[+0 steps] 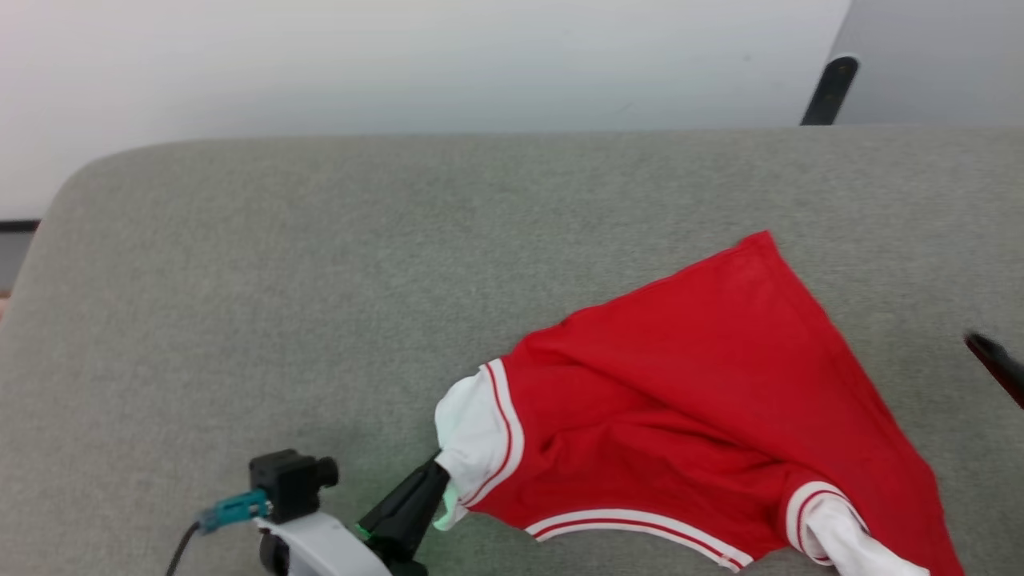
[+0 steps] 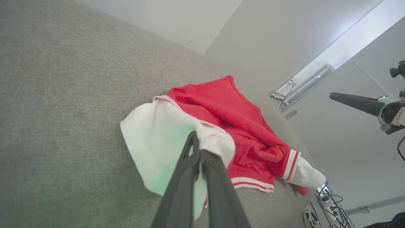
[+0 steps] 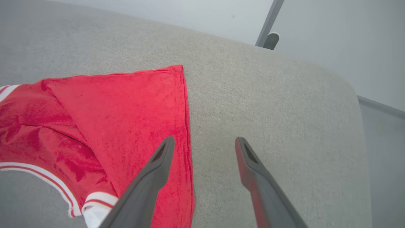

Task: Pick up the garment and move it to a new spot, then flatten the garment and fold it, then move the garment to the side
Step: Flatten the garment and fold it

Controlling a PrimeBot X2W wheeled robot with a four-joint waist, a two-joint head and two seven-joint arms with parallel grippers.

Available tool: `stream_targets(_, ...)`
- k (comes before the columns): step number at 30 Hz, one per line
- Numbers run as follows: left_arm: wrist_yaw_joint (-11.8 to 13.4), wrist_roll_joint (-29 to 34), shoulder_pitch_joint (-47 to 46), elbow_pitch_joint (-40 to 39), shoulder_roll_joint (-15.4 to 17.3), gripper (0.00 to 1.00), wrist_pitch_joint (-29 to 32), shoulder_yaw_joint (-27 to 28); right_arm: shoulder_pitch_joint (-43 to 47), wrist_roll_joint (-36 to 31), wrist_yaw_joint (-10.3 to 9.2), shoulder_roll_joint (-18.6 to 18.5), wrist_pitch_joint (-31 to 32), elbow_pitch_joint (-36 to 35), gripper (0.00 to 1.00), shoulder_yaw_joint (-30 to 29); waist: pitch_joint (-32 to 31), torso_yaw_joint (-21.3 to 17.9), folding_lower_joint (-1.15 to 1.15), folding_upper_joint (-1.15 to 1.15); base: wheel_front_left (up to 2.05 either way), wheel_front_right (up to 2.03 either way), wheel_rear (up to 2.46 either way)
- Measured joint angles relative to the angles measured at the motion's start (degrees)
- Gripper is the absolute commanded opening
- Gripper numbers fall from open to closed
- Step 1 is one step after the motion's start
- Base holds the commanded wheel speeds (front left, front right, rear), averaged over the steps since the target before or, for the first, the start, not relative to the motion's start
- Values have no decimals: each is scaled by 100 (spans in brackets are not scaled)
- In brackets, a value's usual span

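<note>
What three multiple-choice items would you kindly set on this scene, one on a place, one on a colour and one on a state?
1. Where does the left claw grip the garment?
A. on a white sleeve
B. on the far red corner
C. on the striped neck trim

2. What colour is the cushion under the garment?
A. blue
B. grey
C. brown

3. How does the right claw stand?
A. shut on the garment
B. shut and empty
C. open, gripping nothing

Answers:
1 A: the left wrist view shows the claw pinched shut on the white sleeve.
2 B: grey fabric lies all round the garment.
3 C: its two tips stand wide apart above the garment's edge and the cushion.
</note>
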Motion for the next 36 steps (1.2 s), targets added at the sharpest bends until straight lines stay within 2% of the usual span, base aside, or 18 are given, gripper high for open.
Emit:
stream_targets(3, 0, 120, -138, -12, -76, 0, 93, -91, -762, -119, 0, 177, -49, 334, 100, 416, 122, 119, 0, 0, 0, 0, 0)
stream_targets(7, -19, 213, -395, 11, -246, 0, 152, -182, -1795, -216, 0, 414, -244, 1213, 100, 1011, 319, 308, 0, 0, 0, 0, 0)
stream_targets(13, -93, 292, -610, 102, -398, 0, 221, -291, -3006, -326, 1, 549, -489, 2672, 100, 1922, 645, 581, 0, 0, 0, 0, 0)
stream_targets(19, -169, 339, -842, 186, -557, 0, 224, -371, -3691, -369, 1, 568, -644, 3878, 100, 2797, 985, 824, 0, 0, 0, 0, 0)
stream_targets(24, -213, 348, -960, 243, -650, 0, 207, -415, -4006, -171, 1, 433, -778, 4432, 100, 3283, 1247, 976, 0, 0, 0, 0, 0)
stream_targets(29, -254, 357, -1095, 308, -688, 0, 172, -434, -4331, 116, 1, 277, -900, 4633, 100, 3699, 1491, 1056, 0, 0, 0, 0, 0)
stream_targets(30, -255, 357, -1115, 321, -693, 0, 167, -441, -4389, 187, 1, 248, -906, 4640, 49, 3774, 1531, 1065, 0, 0, 0, 0, 0)
stream_targets(31, -260, 357, -1140, 332, -697, 0, 165, -439, -4439, 267, 1, 223, -909, 4647, 22, 3850, 1568, 1072, 0, 0, 0, 0, 0)
stream_targets(32, -261, 356, -1156, 342, -702, 0, 156, -439, -4498, 341, 2, 211, -923, 4656, 0, 3930, 1599, 1076, 0, 0, 0, 0, 0)
stream_targets(36, -267, 345, -1183, 436, -705, 0, 113, -405, -4653, 581, 2, 196, -1194, 4682, 0, 4228, 1622, 1061, 0, 0, 0, 0, 0)
